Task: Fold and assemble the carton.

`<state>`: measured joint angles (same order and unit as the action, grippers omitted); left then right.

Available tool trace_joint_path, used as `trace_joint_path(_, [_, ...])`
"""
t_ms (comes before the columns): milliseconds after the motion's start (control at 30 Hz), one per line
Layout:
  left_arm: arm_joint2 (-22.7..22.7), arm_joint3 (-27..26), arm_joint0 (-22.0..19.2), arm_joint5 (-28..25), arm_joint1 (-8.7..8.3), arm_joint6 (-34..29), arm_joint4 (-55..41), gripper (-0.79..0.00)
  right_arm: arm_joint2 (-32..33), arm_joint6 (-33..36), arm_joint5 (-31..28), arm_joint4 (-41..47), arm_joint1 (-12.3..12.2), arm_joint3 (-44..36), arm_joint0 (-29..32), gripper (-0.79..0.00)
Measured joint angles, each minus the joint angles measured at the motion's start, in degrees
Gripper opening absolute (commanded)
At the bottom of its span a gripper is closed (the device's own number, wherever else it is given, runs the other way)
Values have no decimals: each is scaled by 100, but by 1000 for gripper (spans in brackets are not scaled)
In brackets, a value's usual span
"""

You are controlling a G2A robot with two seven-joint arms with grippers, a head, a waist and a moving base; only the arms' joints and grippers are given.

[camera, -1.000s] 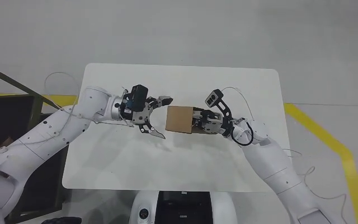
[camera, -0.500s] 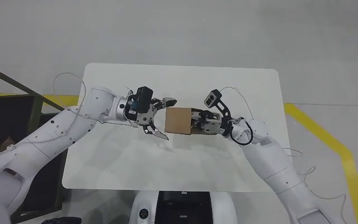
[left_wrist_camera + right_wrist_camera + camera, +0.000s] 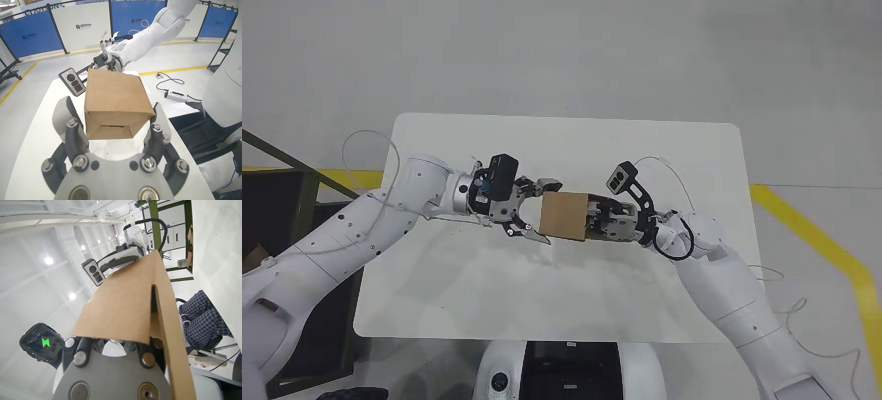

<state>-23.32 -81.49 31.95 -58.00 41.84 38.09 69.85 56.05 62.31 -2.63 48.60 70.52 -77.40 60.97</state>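
Grips the brown carton (image 3: 564, 215) at its open, flapped end with the right gripper (image 3: 600, 222), held high above the worktop (image 3: 642, 290) near its middle, between the two arms. Fingers hidden behind a flap in the right wrist view, so judged clamped from the carton having no other support. Holds the left gripper (image 3: 111, 106) spread wide, fingers (image 3: 62, 111) flanking the closed end with its tucked tab, one close by a corner. Probably light, thin cardboard: stiff along creases, easily dented on flat panels, loose at the flaps. Best taken across opposite side walls near the edges — not mid-panel, not by the tab.
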Motion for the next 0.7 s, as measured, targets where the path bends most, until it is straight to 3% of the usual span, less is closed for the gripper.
trace_joint_path(367, [16, 3, 13, 0, 27, -47, -70, -477, 51, 5, 49, -80, 11, -39, 21, -785])
trace_joint_path(700, [5, 106, 117, 0, -50, 81, -195, -499, 229, -35, 43, -158, -6, 41, 14, -785])
